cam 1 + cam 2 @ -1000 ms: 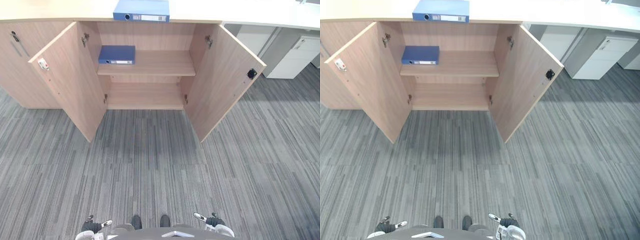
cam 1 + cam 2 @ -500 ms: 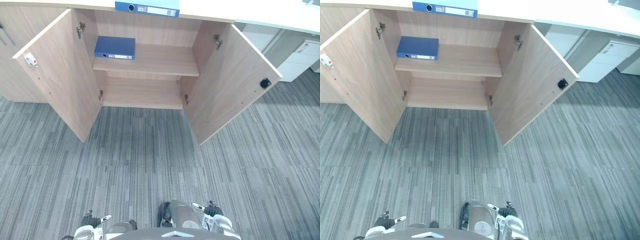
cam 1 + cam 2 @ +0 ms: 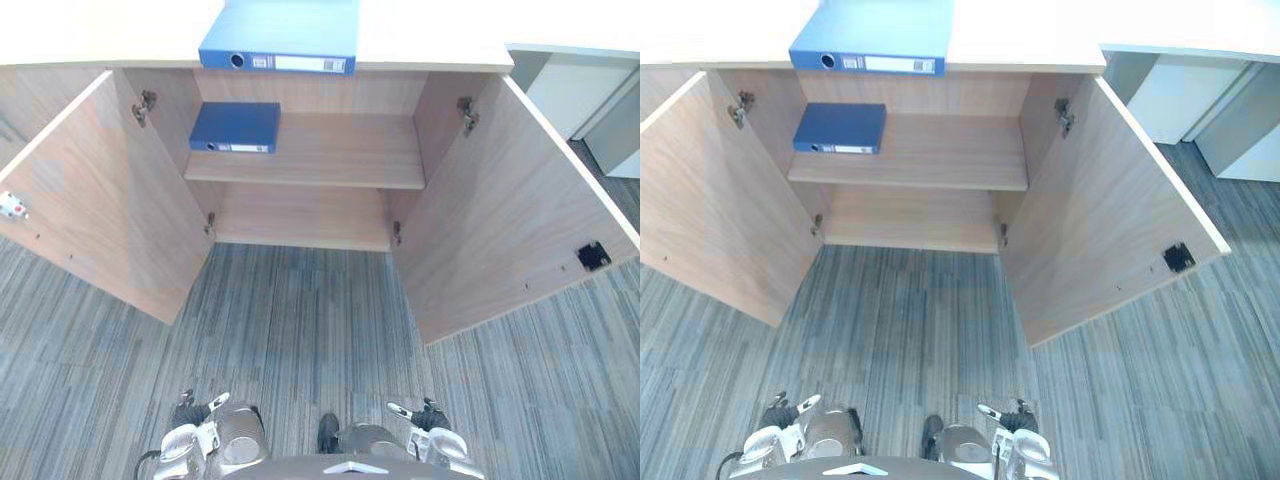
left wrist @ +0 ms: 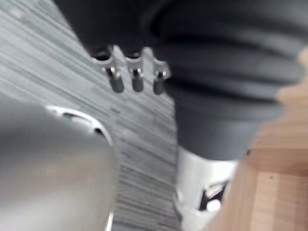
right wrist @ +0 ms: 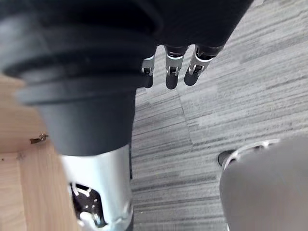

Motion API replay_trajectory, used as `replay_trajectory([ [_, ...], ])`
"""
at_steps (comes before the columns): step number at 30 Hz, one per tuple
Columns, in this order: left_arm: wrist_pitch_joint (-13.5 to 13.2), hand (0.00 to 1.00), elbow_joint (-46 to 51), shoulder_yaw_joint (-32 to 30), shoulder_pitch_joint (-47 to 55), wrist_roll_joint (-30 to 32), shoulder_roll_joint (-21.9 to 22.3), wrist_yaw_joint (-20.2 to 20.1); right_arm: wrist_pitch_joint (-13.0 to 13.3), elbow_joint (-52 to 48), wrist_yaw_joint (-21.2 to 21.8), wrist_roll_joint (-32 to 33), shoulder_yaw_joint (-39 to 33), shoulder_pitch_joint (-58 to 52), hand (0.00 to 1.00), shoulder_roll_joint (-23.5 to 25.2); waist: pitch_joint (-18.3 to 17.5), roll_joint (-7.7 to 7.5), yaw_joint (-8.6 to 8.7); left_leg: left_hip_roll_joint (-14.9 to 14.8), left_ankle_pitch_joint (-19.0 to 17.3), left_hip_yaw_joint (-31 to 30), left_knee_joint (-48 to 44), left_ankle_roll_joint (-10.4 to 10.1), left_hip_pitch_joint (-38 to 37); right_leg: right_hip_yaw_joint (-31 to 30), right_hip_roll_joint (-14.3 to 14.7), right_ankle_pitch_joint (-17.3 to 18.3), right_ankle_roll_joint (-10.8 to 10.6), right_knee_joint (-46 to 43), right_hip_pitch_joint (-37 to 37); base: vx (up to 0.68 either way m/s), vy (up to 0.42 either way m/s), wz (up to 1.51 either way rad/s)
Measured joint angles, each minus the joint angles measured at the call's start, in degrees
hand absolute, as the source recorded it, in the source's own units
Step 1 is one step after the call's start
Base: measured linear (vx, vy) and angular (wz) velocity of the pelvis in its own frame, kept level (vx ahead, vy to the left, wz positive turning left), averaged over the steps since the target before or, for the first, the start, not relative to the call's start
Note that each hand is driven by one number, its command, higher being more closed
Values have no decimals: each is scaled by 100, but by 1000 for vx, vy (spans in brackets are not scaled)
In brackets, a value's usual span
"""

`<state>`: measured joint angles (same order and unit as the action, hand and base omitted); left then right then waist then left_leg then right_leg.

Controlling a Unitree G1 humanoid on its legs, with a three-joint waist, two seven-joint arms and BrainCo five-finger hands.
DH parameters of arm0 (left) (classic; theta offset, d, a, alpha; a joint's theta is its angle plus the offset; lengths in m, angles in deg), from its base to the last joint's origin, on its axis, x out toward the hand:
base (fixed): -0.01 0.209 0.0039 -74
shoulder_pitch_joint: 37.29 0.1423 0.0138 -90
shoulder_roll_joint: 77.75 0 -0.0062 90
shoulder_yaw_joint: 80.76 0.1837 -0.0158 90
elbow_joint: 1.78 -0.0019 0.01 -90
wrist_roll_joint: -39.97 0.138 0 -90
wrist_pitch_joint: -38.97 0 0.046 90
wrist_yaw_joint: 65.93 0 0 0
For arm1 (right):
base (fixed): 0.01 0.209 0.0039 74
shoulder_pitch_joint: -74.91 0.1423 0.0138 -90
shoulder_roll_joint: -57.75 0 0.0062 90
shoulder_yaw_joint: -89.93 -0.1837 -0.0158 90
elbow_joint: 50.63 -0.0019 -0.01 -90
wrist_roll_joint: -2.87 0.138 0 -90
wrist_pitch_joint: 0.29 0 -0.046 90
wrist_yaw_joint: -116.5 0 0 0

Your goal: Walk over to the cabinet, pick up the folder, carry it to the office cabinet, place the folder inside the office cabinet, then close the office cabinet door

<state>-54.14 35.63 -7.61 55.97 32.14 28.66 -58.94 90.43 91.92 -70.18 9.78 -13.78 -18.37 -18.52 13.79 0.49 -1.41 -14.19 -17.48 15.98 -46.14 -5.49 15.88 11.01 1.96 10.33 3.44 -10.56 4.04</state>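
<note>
As the folder point(image 3: 280, 35) lies flat on the cabinet point(image 3: 300, 215) top, unmoved though the camera has come nearer, second folder point(image 3: 236, 127) on shelf point(image 3: 340, 150), doors wide open, left hand point(image 3: 195, 415) and right hand point(image 3: 420, 415) low over carpet point(image 3: 300, 330), fingers relaxed, empty.

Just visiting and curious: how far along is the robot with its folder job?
Early. It stands before the open cabinet. Nothing is in hand: left hand and right hand hang low, empty. One blue folder lies on top, a second folder on the shelf. Picking up, placing and closing the doors remain.
</note>
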Motion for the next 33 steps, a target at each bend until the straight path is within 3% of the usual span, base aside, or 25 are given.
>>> replay_trajectory([
  [2,-2,0,0,11,-51,-10,40,-1,-15,8,-7,2,-10,-7,0,18,1,-7,-37,252,74,-46,1073,48,125,-104,-102,73,-120,152,233,316,76,-27],
  [4,-1,0,-24,32,-60,-44,40,-10,-51,22,-10,0,-64,-9,0,14,-10,-16,-30,555,410,-225,2066,53,191,-151,-232,180,-295,322,469,380,175,-17],
  [5,-1,0,-48,86,-52,-91,42,-10,-52,81,-12,-3,-96,-25,0,3,-37,7,-36,703,759,-421,2638,114,152,-194,-274,270,-441,409,582,342,240,-27],
  [6,-3,0,-79,86,-53,-104,23,-17,-65,216,-11,-5,-97,-8,0,14,-82,-50,-80,825,1189,-513,2592,342,132,-317,-385,411,-594,398,652,361,270,-36],
  [7,-2,0,-96,86,-50,-103,9,-25,-82,257,-11,-14,-98,-10,0,40,-156,-82,-96,898,1312,-499,2557,458,130,-412,-467,489,-680,356,648,415,307,-52],
  [9,1,0,-160,128,-49,-97,-103,-32,-86,285,-2,-51,-117,-13,0,165,-305,-304,-124,1091,1143,-210,2400,674,-20,-629,-797,624,-860,-407,375,446,288,-53],
  [10,1,0,-215,134,-59,-97,-129,-32,-85,270,-2,-58,-117,-8,0,190,-319,-328,-119,1106,1073,-130,2411,728,-116,-695,-858,608,-881,-792,237,432,276,-40],
  [11,23,0,-287,174,-64,-94,-171,-31,-87,240,8,-88,-116,-5,0,192,-335,-362,-113,1163,947,-44,2442,820,-373,-767,-957,468,-923,-1738,-98,422,263,-25],
  [13,63,0,-337,263,-49,-91,-201,-27,-60,230,14,-133,-105,8,0,174,-316,-334,-104,1232,795,-11,2673,925,-864,-851,-1082,463,-960,-3205,-635,418,231,-18],
  [15,72,0,-441,313,-29,-90,-219,-21,-38,185,17,-189,-55,16,0,174,-298,-288,-38,1296,774,-30,3086,936,-1413,-708,-1099,702,-855,-3802,-1000,271,97,2],
  [19,75,0,-489,292,-8,-85,-216,-14,32,46,23,-224,15,26,0,175,-304,-295,39,1257,727,-119,3599,840,-2038,-261,-904,812,-706,-2700,-1744,270,4,15],
  [21,74,0,-506,278,27,-83,-218,-12,34,20,23,-214,13,27,0,190,-313,-309,123,1289,690,-229,3734,679,-2177,-358,-726,199,-525,-1337,-1767,226,-80,38],
  [23,83,0,-597,141,5,-78,-143,-5,41,27,27,-143,-44,8,0,182,-352,-293,163,1295,577,-443,3748,496,-2336,-388,-694,-538,-441,-1078,-1635,314,-166,43],
  [24,74,0,-647,104,43,-76,3,-6,39,32,25,-140,-81,-27,0,105,-475,-67,139,1153,558,-498,3772,397,-2332,-323,-581,-457,-419,-981,-1572,307,-162,37],
  [26,75,0,-655,30,45,-29,131,-6,37,14,26,-121,-113,-29,0,10,-536,124,146,1005,522,-523,3830,295,-2342,-129,-494,-291,-339,-965,-1564,278,-155,32],
  [28,76,0,-650,-57,34,33,169,-20,33,17,21,-53,-116,-47,0,9,-494,89,169,863,471,-502,3455,164,-2251,31,-452,-119,-284,-959,-1378,260,-192,42],
  [29,76,0,-610,-105,19,64,133,-25,29,17,22,-41,-112,-75,0,25,-478,80,155,754,403,-480,2804,53,-2095,91,-453,-8,-246,-947,-1147,185,-166,38],
  [30,75,0,-486,-118,50,72,129,-25,24,21,21,-39,-103,-95,0,40,-420,-21,109,606,298,-408,2030,-20,-1825,143,-451,74,-214,-897,-916,174,-149,28],
  [33,66,0,-410,-126,79,72,149,-32,9,22,21,-37,-103,-119,0,44,-430,-3,36,354,107,-140,1351,59,-1338,197,-447,152,-211,-767,-618,137,-43,5],
])
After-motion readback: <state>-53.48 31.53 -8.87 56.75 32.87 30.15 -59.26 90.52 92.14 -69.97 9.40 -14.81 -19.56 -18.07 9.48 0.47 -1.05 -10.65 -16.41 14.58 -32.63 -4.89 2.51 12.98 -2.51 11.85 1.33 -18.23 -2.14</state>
